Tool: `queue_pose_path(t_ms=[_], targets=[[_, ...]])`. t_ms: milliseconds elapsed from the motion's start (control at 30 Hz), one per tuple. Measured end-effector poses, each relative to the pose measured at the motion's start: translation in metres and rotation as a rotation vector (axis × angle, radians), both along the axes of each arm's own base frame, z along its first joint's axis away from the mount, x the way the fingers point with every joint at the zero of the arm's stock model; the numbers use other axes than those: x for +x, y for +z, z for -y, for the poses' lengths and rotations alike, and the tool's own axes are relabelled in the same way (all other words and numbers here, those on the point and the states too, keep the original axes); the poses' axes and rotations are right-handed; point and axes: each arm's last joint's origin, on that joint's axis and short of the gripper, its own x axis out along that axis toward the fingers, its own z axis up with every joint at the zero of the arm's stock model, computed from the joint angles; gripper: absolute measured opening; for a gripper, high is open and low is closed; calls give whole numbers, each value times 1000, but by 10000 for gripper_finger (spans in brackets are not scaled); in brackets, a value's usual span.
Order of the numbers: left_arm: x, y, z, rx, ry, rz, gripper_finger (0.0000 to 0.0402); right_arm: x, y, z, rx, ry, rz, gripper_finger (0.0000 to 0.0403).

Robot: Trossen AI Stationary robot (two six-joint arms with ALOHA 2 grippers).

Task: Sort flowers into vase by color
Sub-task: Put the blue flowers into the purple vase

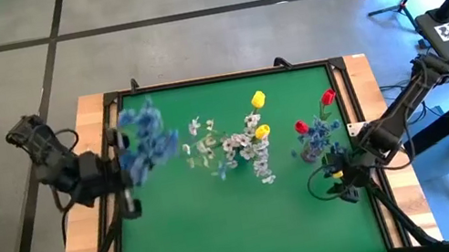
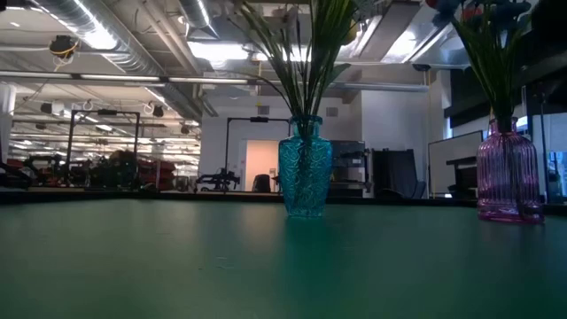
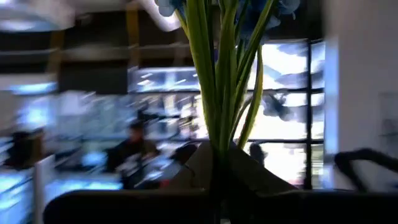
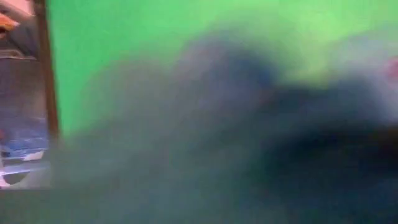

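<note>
The left hand point(image 1: 125, 176) is at the left edge of the green table point(image 1: 224, 228), clenched round the gathered green stems of a bunch of blue blossom sprigs point(image 1: 145, 138); its wrist view shows the stems point(image 3: 221, 81) rising straight up from between the fingers, so the bunch is held upright, probably ready to be lowered into a vase. The teal vase point(image 2: 306, 177) mid-table holds white sprigs point(image 1: 233, 148) and yellow tulips point(image 1: 258, 100). The pink vase point(image 2: 508, 173) to the right holds red tulips point(image 1: 328, 97) mixed with blue sprigs point(image 1: 319, 134), so sorting looks unfinished. The right hand point(image 1: 345, 181) sits low just beside the pink vase; whether it grips anything I cannot tell.
</note>
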Motion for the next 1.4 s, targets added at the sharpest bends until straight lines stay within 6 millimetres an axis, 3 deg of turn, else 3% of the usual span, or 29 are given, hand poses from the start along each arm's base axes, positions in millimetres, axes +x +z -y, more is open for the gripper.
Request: queue_pose_path(t_ms=[100,367,533,733,867,1000,1167,1400], targets=[[6,-4,4,47,-62,10,16,3,21,-3,1,38,55,269],[37,-27,-4,-3,74,-120,17,12,93,-9,37,160,334,269],[55,-41,-4,-19,117,-173,18,33,98,-30,99,258,498,269],[79,-53,12,15,-148,-127,18,55,108,-53,21,401,807,269],[89,-52,23,15,-275,15,18,64,128,-58,-135,404,1117,269],[96,-51,29,-13,-333,154,18,68,149,-54,-386,224,1341,269],[114,-69,38,-25,-323,183,18,75,155,-44,-623,131,1363,269],[162,-92,53,1,-200,79,18,112,132,-40,-638,158,1312,269]])
